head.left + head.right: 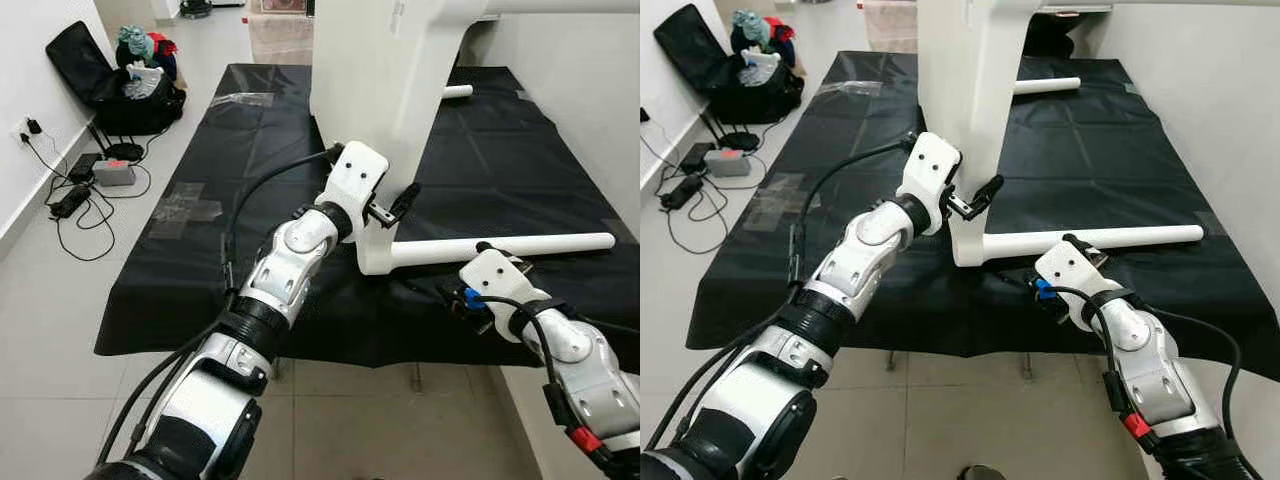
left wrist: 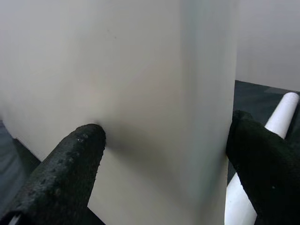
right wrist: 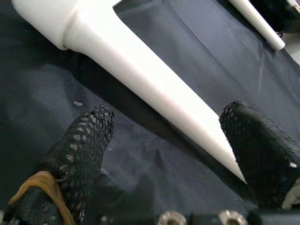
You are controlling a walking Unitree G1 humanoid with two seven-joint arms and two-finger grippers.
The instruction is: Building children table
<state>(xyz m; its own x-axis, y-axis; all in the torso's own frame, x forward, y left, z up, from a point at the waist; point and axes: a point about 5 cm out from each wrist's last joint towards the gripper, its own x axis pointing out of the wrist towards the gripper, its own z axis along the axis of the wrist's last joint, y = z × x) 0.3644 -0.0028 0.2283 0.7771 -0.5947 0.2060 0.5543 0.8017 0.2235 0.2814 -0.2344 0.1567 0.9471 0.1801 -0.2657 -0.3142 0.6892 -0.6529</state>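
A white table top [image 1: 375, 70] is stood on edge on a black sheet [image 1: 250, 180], with one white leg [image 1: 500, 247] screwed into its lower corner and laid out along the sheet. The panel's edge is straddled by the spread fingers [image 2: 70, 164] of the left gripper [image 1: 392, 208]. The right gripper [image 3: 173, 159], held open and empty, is poised just beside the leg. A second leg [image 1: 1045, 86] is seen farther back.
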